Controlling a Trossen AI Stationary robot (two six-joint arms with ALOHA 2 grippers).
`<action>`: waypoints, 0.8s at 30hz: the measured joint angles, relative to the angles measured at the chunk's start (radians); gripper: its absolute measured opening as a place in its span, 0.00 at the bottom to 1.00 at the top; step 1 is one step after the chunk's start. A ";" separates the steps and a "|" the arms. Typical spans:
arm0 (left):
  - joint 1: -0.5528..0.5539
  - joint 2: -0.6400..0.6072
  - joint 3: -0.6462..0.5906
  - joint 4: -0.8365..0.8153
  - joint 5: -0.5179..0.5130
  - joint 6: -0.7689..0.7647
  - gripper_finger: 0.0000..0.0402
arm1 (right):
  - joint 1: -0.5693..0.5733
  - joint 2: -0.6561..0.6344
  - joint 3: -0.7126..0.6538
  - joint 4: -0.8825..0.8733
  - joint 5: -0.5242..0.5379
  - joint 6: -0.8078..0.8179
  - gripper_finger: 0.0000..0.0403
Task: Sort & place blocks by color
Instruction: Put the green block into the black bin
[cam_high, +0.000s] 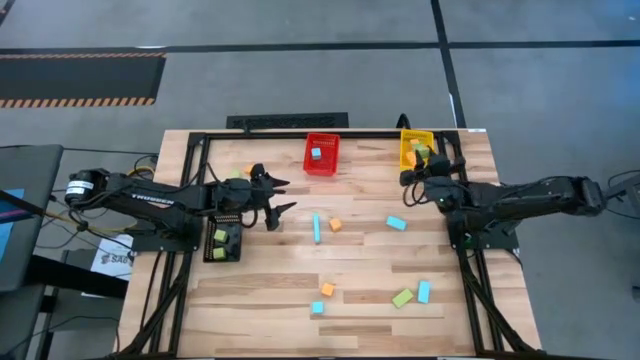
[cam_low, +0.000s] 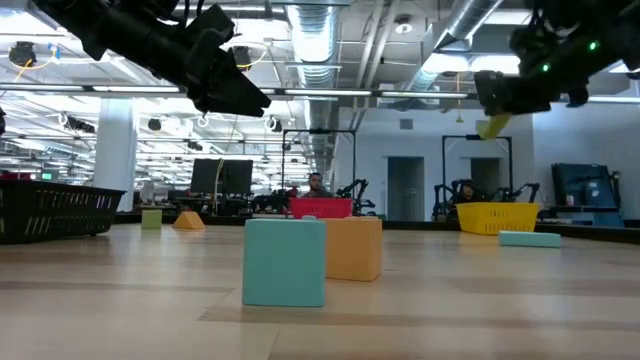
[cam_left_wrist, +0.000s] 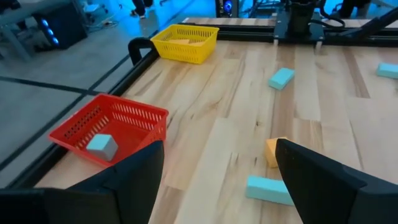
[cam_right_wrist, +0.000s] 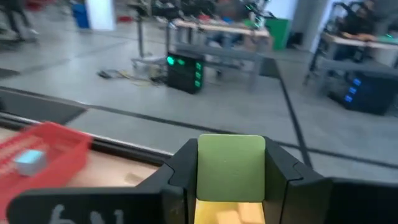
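The right hand (cam_high: 409, 177) sits at the upper right of the high view, at the near edge of the yellow bin (cam_high: 408, 139). Its fingers are clamped on a lime green block (cam_right_wrist: 231, 167). In the right wrist view this block fills the gap between the two fingers, with the yellow bin directly below it. In the low view the block hangs from the right hand above the yellow bin (cam_low: 497, 216), clear of its rim.

The left hand (cam_high: 282, 196) sits left of centre in the high view, above the desk (cam_high: 260, 300), with its fingers spread wide and nothing between them. The left wrist view confirms this: only the desk, with an orange cube and a light blue bar on it, shows between the two fingers (cam_left_wrist: 134, 171).

The red bin (cam_high: 321, 154) stands at the top centre of the high view and holds one light blue block (cam_high: 316, 153). The black bin (cam_high: 223, 243) stands at centre left, under the left arm, and holds lime green blocks (cam_high: 220, 237).

Loose blocks lie on the desk as follows:
- a light blue bar (cam_high: 317, 228) and an orange cube (cam_high: 336, 225), just beside each other, at the centre;
- a light blue block (cam_high: 396, 223) right of centre;
- an orange block (cam_high: 327, 289) and a light blue cube (cam_high: 317, 308) at lower centre;
- a lime green block (cam_high: 403, 297) beside a light blue block (cam_high: 424, 291) at lower right;
- an orange piece (cam_high: 248, 171) near the left arm.
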 joint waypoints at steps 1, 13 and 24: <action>0.000 0.000 0.000 0.000 0.000 -0.005 0.73 | -0.020 0.001 0.000 -0.030 -0.001 0.028 0.30; 0.000 0.000 0.000 -0.013 -0.001 -0.023 0.73 | -0.364 0.197 0.001 0.001 -0.245 0.100 0.30; 0.041 0.000 -0.001 -0.040 -0.003 -0.010 0.73 | -0.667 0.221 0.010 0.044 -0.636 0.022 0.30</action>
